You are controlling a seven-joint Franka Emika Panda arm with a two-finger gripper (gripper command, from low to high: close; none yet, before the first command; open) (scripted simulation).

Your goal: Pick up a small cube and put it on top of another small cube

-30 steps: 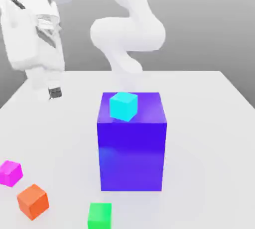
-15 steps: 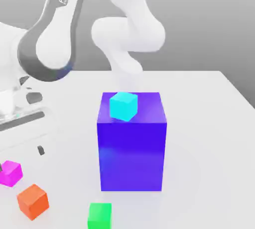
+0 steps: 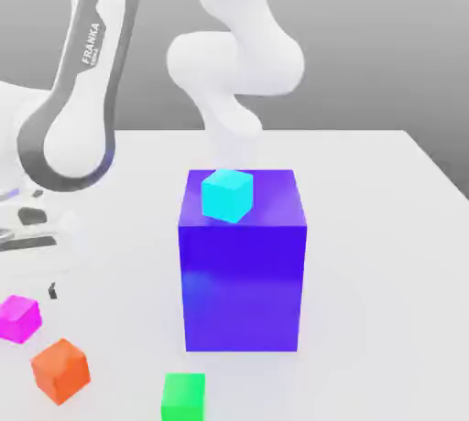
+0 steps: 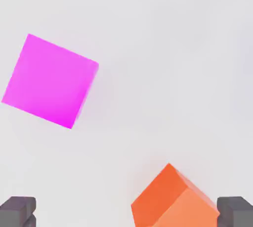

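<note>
- You're in the approach step right now: the white Franka arm (image 3: 78, 99) is bent low over the exterior view's left side of the pale grey surface (image 3: 385, 254), and nothing's been picked up yet.
- The small bright magenta cube (image 3: 19, 318) sits on the surface at the exterior view's far left, just beside the small orange cube (image 3: 60, 370) but not touching it. The small green cube (image 3: 183, 396) is a bit further along toward the right.
- The jaws (image 4: 126, 211) are spread wide with nothing between them. In the hand view the orange cube (image 4: 170, 199) lies nearer to their line than the magenta cube (image 4: 49, 80).
- Next move, I'd say: shift over so the magenta cube is centred between the dark fingertips (image 4: 17, 211), square up to its faces, then drop and close.
- Compared with a second ago, the arm has swung down from up high toward the cubes. The big blue-purple block (image 3: 242, 259) and the small cyan cube (image 3: 226, 195) on top of it haven't budged.
</note>
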